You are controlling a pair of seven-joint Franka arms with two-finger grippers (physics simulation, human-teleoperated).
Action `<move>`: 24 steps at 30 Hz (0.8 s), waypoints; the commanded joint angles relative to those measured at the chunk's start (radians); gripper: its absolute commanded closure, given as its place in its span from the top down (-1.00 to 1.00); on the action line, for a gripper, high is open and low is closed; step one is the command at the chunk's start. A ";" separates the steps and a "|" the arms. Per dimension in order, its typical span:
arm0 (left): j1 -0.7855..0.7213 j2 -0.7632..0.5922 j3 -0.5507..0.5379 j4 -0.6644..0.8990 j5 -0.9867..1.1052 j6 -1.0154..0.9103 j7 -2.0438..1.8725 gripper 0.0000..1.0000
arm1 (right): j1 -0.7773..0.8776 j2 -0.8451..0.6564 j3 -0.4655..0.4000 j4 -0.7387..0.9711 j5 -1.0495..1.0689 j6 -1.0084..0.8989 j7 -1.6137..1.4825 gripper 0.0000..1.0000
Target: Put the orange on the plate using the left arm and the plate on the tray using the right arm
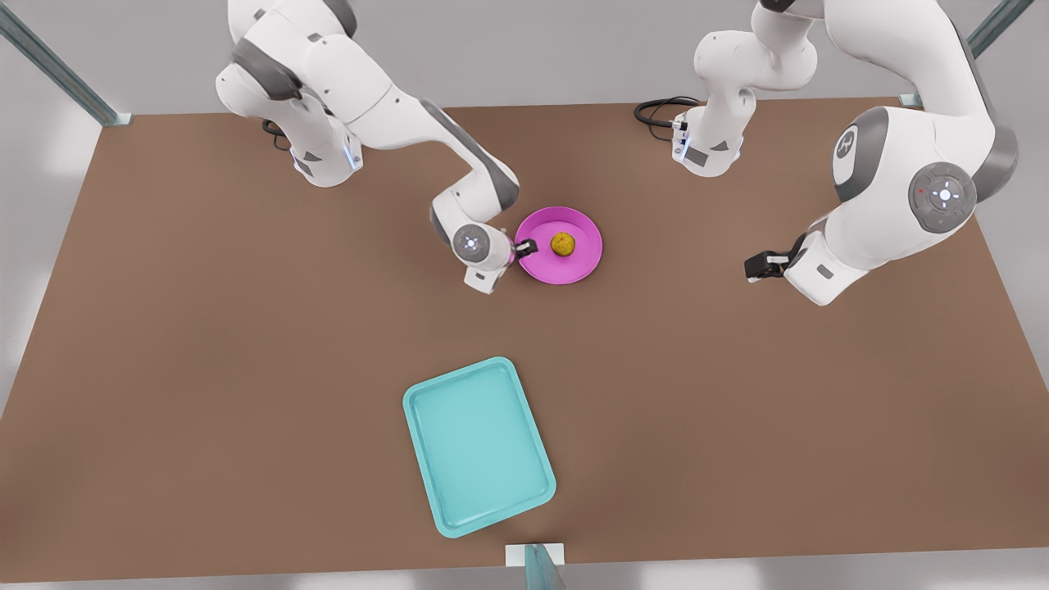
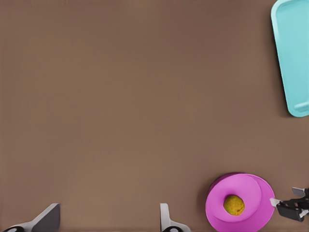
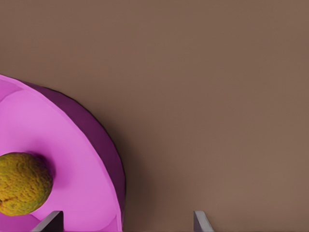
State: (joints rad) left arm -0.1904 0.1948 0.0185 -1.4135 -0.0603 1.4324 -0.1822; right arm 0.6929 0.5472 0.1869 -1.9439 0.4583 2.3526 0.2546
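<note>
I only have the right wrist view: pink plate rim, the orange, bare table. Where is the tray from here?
Observer: The tray lies on the table well apart from the plate, nearer the front view's lower edge, with nothing in it.
Operator: And the other arm?
Observer: The left gripper waits open over bare table, off to the front view's right of the plate, touching nothing.
Operator: Which side of the plate am I on?
Observer: The right gripper is open at the rim on the front view's left. The orange sits near the plate's middle.
</note>
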 commanded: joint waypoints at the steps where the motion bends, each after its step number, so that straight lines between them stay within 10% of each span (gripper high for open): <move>1: 0.000 -0.002 0.000 0.001 0.000 -0.001 0.032 1.00 | 0.002 0.008 0.000 0.000 0.006 0.047 0.176 1.00; 11: -0.001 -0.002 0.000 0.001 0.005 0.000 0.027 1.00 | 0.016 0.053 0.000 0.011 0.006 0.059 0.176 1.00; 15: -0.003 -0.005 0.000 0.005 0.005 -0.007 0.020 1.00 | 0.014 0.051 0.000 0.013 0.006 0.056 0.175 0.17; 24: -0.001 -0.002 0.000 0.007 0.010 -0.004 0.018 1.00 | 0.005 0.051 0.000 0.037 0.006 0.002 0.158 -0.38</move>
State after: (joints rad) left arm -0.1918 0.1931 0.0185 -1.4071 -0.0521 1.4282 -0.1660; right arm 0.6993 0.6005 0.1870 -1.9106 0.4659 2.3868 0.3729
